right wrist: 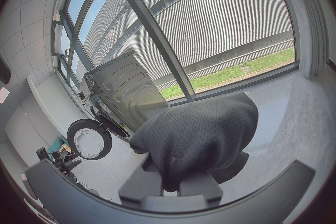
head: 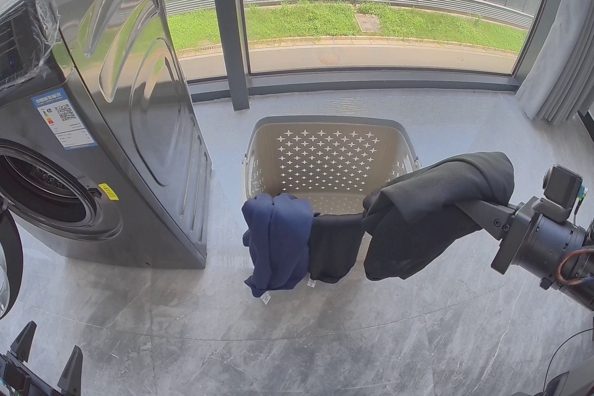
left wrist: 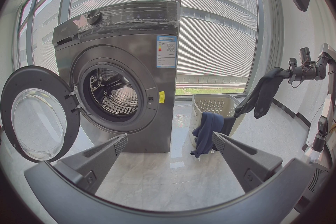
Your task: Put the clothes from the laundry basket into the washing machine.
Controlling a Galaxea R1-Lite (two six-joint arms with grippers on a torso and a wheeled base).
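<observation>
Down low, the left claw point(head: 49, 348) gapes wide, holding nothing. The washing machine point(head: 124, 106) stands with its door point(left wrist: 38, 112) open, beside the laundry basket point(head: 328, 122). A blue garment point(head: 278, 242) and a black garment point(head: 334, 245) drape over its near rim. The right claw point(right wrist: 175, 186) is clamped on a charcoal garment point(head: 433, 211) held up near the basket, above grey floor point(head: 371, 329).

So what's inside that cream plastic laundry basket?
The cream plastic laundry basket looks mostly bare inside. A navy blue garment and a black garment drape over its front rim. Its front corner is hidden by a dark grey garment.
</observation>
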